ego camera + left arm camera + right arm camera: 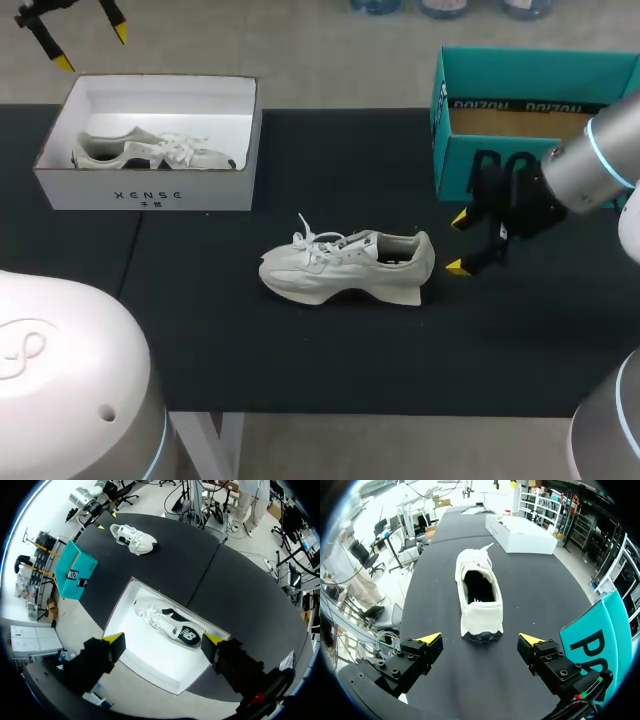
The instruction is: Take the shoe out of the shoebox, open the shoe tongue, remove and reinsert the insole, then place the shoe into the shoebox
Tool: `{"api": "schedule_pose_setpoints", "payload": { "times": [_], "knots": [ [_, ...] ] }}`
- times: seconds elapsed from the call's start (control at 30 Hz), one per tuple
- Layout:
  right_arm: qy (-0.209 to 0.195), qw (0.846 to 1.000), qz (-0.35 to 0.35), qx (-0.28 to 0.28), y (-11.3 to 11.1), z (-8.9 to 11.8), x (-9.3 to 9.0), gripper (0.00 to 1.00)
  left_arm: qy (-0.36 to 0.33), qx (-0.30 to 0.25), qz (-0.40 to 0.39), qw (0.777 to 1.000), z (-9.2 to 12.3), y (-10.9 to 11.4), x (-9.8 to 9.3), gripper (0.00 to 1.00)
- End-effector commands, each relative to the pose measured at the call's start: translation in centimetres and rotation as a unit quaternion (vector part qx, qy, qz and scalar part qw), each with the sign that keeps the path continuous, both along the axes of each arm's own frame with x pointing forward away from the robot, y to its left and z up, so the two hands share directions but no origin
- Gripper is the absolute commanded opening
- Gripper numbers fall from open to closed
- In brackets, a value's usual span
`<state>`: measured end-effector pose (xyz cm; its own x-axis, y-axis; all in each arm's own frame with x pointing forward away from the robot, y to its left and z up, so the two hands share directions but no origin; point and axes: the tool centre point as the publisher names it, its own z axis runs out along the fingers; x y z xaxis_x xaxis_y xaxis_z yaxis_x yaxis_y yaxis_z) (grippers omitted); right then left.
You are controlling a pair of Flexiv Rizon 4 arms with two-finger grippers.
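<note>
Our right gripper (pixel 458 243), jaws spread, sits just behind the heel of the white shoe (pixel 340 268), and our left gripper (pixel 93 48), likewise spread, hangs well beyond its toe.

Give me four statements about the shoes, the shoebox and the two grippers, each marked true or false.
1. A white lace-up sneaker lies on the black table, outside the white cardboard shoebox. True.
2. The white cardboard shoebox is empty. False: a second white sneaker lies in it.
3. The right gripper is shut on the sneaker's heel. False: it is open, just behind the heel, not touching it.
4. The left gripper hangs open above the shoebox. True.
</note>
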<state>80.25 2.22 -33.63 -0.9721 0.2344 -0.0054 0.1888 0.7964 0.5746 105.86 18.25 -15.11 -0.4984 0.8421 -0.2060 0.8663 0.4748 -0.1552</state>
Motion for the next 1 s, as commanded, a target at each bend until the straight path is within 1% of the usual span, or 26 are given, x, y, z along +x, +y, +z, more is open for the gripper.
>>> {"api": "schedule_pose_setpoints", "payload": {
  "times": [0.03, 0.07, 0.27, 0.4, 0.57, 0.6, 0.63, 0.67, 0.7, 0.73, 0.8, 0.83, 0.87, 0.9, 0.93, 1.0],
  "knots": [
    [-0.003, 1.000, 0.003, 0.002, 0.2, -0.5, -0.1, 1.00, -0.009, 0.025, -0.019, 0.999, -0.1, -2.6, -1.6, 1.00],
    [-0.003, 1.000, 0.003, 0.002, 0.2, -0.5, -0.2, 1.00, -0.007, 0.027, -0.037, 0.999, -0.2, -3.1, -1.9, 1.00],
    [-0.005, 1.000, -0.001, 0.004, 0.0, -0.2, -0.2, 1.00, -0.007, 0.027, -0.037, 0.999, -0.2, -3.1, -1.9, 1.00],
    [-0.017, 1.000, 0.023, 0.010, 0.2, 0.0, 0.2, 1.00, -0.007, 0.027, -0.037, 0.999, -0.2, -3.1, -1.9, 1.00],
    [-0.016, 0.999, 0.032, 0.013, -0.1, -1.1, 0.3, 1.00, -0.007, 0.027, -0.037, 0.999, -0.2, -3.1, -1.9, 1.00],
    [-0.015, 0.999, 0.031, 0.013, -0.2, -1.4, 0.3, 1.00, -0.016, 0.025, -0.026, 0.999, 0.0, -3.7, -2.0, 1.00],
    [-0.013, 0.999, 0.031, 0.013, -0.2, -1.7, 0.3, 1.00, -0.008, 0.035, 0.001, 0.999, -0.1, -3.9, -2.0, 1.00],
    [-0.011, 0.999, 0.030, 0.013, -0.2, -1.9, 0.2, 1.00, -0.009, 0.044, 0.010, 0.999, -0.1, -4.8, -2.1, 1.00],
    [-0.009, 0.999, 0.030, 0.014, -0.2, -2.1, 0.3, 1.00, -0.006, 0.051, 0.039, 0.998, 0.0, -5.7, -2.0, 1.00],
    [-0.009, 0.999, 0.030, 0.015, -0.2, -2.3, 0.2, 1.00, -0.006, 0.029, 0.063, 0.998, 0.2, -6.2, -2.1, 1.00],
    [-0.008, 0.999, 0.035, 0.014, 0.0, -2.8, 0.3, 1.00, -0.015, 0.026, 0.150, 0.988, 0.6, -6.7, -2.3, 1.00],
    [-0.008, 0.999, 0.036, 0.013, 0.1, -3.0, 0.4, 1.00, -0.033, 0.031, 0.181, 0.982, 0.8, -7.0, -2.5, 1.00],
    [-0.008, 0.999, 0.037, 0.011, 0.2, -3.1, 0.4, 1.00, -0.033, 0.046, 0.226, 0.973, 0.8, -7.1, -2.7, 1.00],
    [-0.008, 0.999, 0.038, 0.011, 0.2, -3.2, 0.4, 1.00, -0.041, 0.045, 0.253, 0.966, 0.8, -7.5, -2.9, 1.00],
    [-0.008, 0.999, 0.038, 0.012, 0.3, -3.2, 0.5, 1.00, -0.043, 0.045, 0.313, 0.948, 0.8, -7.7, -3.3, 1.00],
    [-0.009, 0.999, 0.038, 0.013, 0.4, -3.1, 0.5, 1.00, -0.045, 0.015, 0.358, 0.933, 0.4, -8.3, -3.7, 1.00]
  ]
}}
